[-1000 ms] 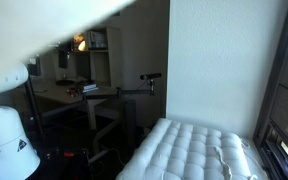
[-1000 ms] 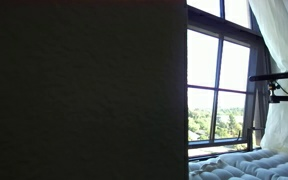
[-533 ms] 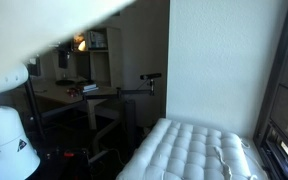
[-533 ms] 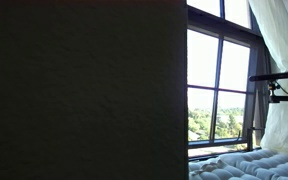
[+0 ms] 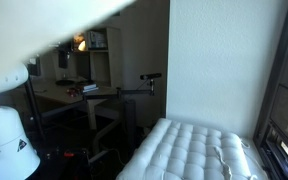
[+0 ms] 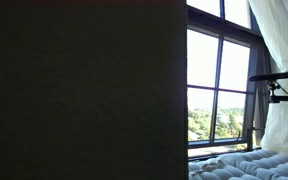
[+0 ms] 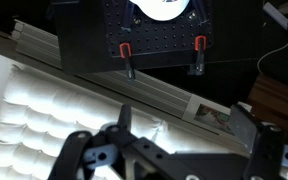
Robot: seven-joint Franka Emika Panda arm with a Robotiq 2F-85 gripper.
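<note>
Most of the wrist view's lower left is the white quilted mattress pad (image 7: 34, 120), a stitched fabric surface raised into plump square tufts with sunken seams between them. It runs under your gripper (image 7: 179, 140), which enters at the bottom centre of that frame. Its black jaws are spread wide apart with nothing between them; whether they touch the fabric cannot be told.

You can expect the pad to be soft and springy, light in its cover but bulky as a whole, neither slippery nor fragile. It should dimple under a fingertip rather than resist. A raised tuft, or the edge beside the rail, looks like your best place to pinch, since the flat seams offer little to grip.

Above the pad, a long ribbed aluminium rail (image 7: 134, 88) slants across the frame, hard and smooth. Over it, at top centre, sits a black perforated board (image 7: 149, 35) with two red-handled clamps (image 7: 125, 52) along its lower edge.

In an exterior view, a white rounded robot housing (image 5: 6, 140) stands at lower left, a wooden desk (image 5: 59, 97) lies left of centre, and the pad (image 5: 189, 145) lies at lower right. In an exterior view, a dark flat panel (image 6: 84, 90) fills the left, then come a tall window (image 6: 219, 85) and a white curtain (image 6: 284, 110), with the pad (image 6: 239, 168) along the bottom right.
</note>
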